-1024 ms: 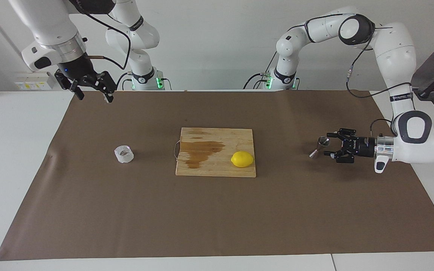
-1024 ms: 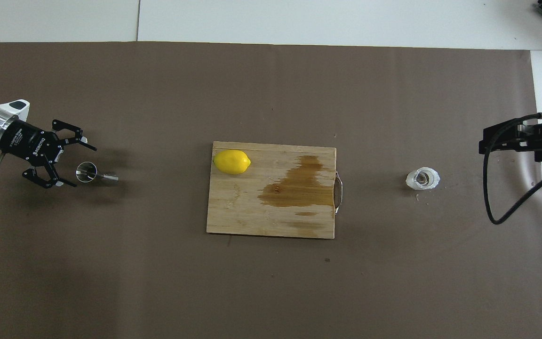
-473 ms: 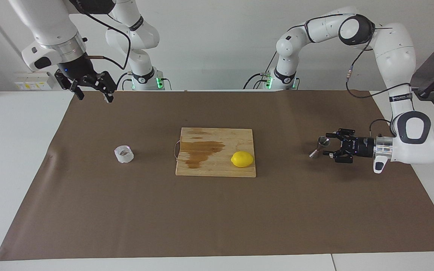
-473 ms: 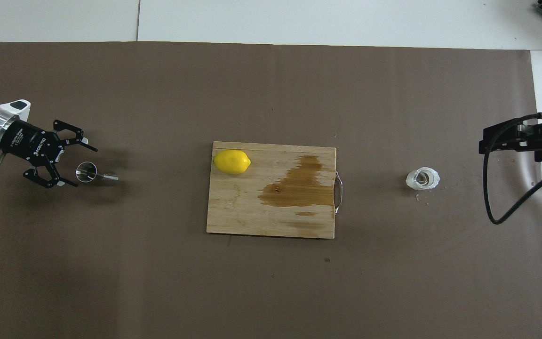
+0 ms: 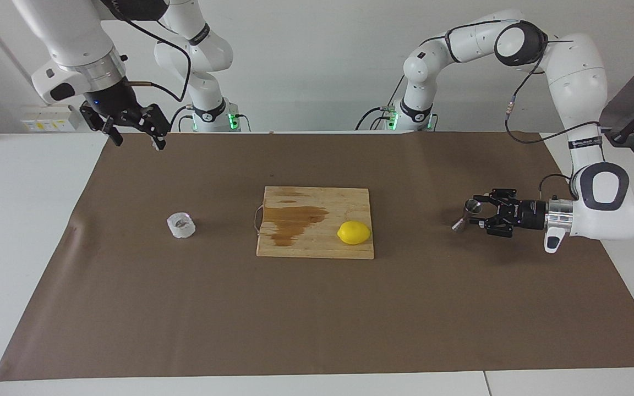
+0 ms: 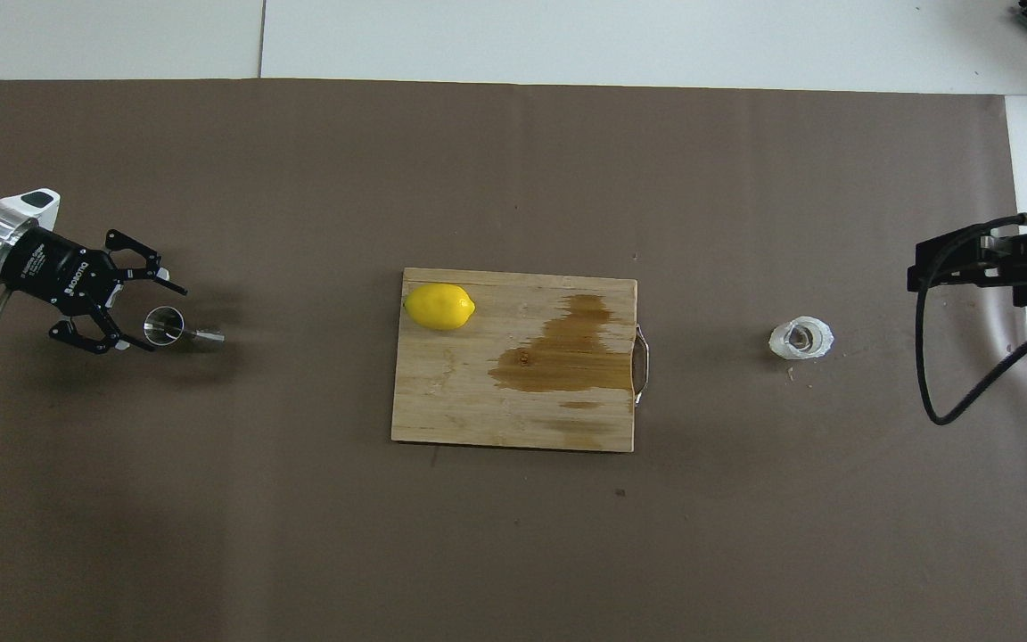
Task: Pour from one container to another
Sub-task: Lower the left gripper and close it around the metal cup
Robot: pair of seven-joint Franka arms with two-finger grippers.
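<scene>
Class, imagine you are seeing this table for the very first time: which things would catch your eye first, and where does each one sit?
A bright yellow lemon lies on the wooden cutting board mid-table, beside a dark wet stain. Toward the left arm's end, the left gripper reaches sideways around a small shiny steel hourglass jigger. A squat frosty whitish cup stands alone toward the right arm's end.

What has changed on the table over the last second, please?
The left gripper, level with the small steel hourglass jigger, has narrowed its fingers around it; the grip is not yet clearly closed. The raised right gripper, frosty translucent cup, yellow lemon and stained wooden cutting board stayed put.
</scene>
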